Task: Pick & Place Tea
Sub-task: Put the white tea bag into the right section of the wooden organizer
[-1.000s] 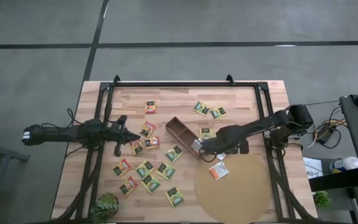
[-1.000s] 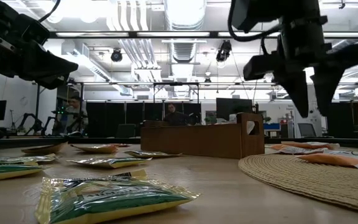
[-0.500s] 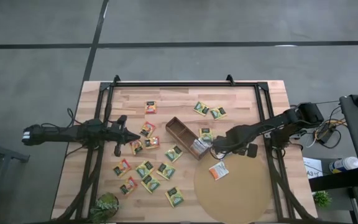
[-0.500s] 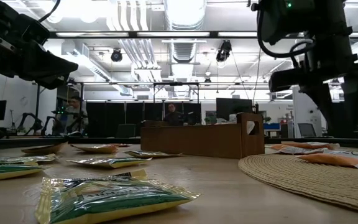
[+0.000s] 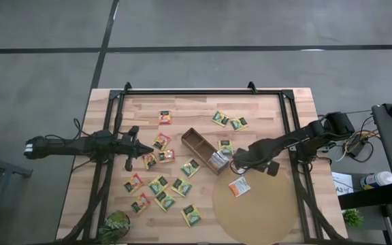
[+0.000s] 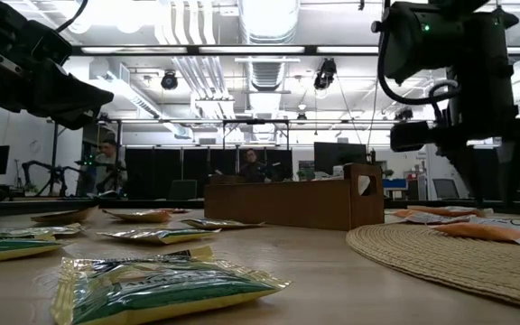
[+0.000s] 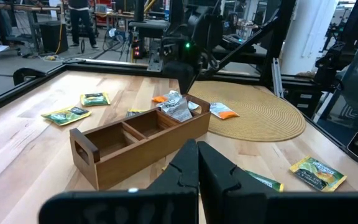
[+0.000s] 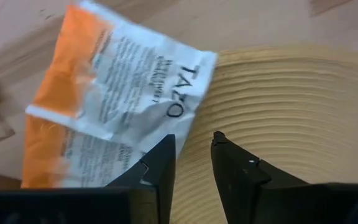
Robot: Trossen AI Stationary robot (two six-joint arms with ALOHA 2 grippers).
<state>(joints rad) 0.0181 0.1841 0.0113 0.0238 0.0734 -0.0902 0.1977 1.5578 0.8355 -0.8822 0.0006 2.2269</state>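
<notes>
From above, the right gripper is a dark shape whose fingers cannot be told apart; its own wrist camera shows them standing a narrow gap apart over the edge of the round mat, holding nothing, with a white-and-orange tea sachet lying flat just ahead of them, half on the mat and half on the wood. That sachet sits at the mat's far edge. Another crumpled sachet rests in the end of the wooden box nearest the mat. In the low view the right arm is cut off at the top and its fingertips are lost against the dark background.

The table is pale wood planks in a black frame. Most sachets lie scattered toward the near-left corner, a few toward the far edge, one just beside the box. A small potted plant stands at the near-left corner. Beyond the table is a large workshop with ceiling lights, ducts and dark racks; a person shows far behind the box.

The left gripper hangs over the table's left half with its fingers pressed together, empty. It has not moved. The right gripper has drawn back from over the box end toward the mat, and its fingers have narrowed.
</notes>
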